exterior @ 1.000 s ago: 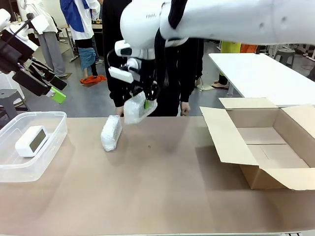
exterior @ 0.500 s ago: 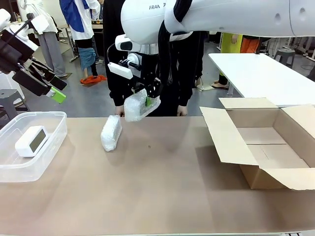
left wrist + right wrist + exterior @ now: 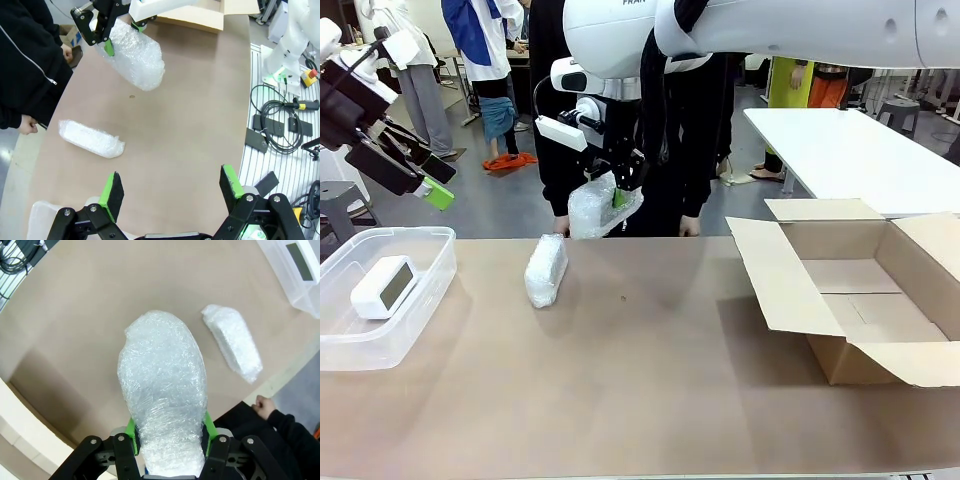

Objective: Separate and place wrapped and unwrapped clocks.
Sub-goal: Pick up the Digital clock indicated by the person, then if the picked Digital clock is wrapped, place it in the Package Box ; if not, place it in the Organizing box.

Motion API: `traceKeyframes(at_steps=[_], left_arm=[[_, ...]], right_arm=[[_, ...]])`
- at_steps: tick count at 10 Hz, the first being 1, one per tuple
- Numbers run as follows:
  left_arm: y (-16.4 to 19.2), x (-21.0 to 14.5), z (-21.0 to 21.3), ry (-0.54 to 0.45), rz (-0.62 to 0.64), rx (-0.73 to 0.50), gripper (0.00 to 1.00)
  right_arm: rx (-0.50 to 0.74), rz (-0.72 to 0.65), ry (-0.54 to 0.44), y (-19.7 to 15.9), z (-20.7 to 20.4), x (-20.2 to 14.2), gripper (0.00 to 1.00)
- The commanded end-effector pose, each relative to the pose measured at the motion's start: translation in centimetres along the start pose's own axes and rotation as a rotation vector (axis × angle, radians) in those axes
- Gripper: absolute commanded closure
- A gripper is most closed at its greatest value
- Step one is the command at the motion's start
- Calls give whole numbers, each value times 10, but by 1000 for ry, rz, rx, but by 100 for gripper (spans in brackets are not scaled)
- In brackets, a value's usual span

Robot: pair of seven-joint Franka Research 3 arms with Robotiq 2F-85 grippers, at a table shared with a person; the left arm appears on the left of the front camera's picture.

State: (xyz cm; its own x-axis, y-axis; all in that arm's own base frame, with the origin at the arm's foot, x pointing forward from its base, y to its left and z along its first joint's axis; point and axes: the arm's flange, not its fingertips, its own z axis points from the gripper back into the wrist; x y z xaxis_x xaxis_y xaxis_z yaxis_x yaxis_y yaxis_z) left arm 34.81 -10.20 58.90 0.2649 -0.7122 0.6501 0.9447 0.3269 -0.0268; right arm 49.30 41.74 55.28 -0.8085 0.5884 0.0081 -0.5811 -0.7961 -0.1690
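Above the table (image 3: 650, 380), raised right tool (image 3: 618, 192) clamps 1 wrapped bundle (image 3: 598, 212); left tool (image 3: 171, 180) gapes.

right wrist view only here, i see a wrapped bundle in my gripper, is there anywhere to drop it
Observer: Yes, an open cardboard box stands at the right end of the table, flaps spread.
Operator: where's the other arm
Observer: The left gripper is raised at the table's left end, jaws open, holding nothing.
Operator: how high is my load
Observer: From the front, the wrapped bundle hangs well above the tabletop, near its far edge.
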Motion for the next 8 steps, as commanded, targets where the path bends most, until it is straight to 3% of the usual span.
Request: traceKeyframes(at_steps=[1, 8], left_arm=[[0, 2, 1, -5, 10, -9, 0], [0, 2, 1, -5, 10, -9, 0]], right_arm=[[2, 12, 2, 4, 1, 1, 85], [2, 12, 2, 4, 1, 1, 85]])
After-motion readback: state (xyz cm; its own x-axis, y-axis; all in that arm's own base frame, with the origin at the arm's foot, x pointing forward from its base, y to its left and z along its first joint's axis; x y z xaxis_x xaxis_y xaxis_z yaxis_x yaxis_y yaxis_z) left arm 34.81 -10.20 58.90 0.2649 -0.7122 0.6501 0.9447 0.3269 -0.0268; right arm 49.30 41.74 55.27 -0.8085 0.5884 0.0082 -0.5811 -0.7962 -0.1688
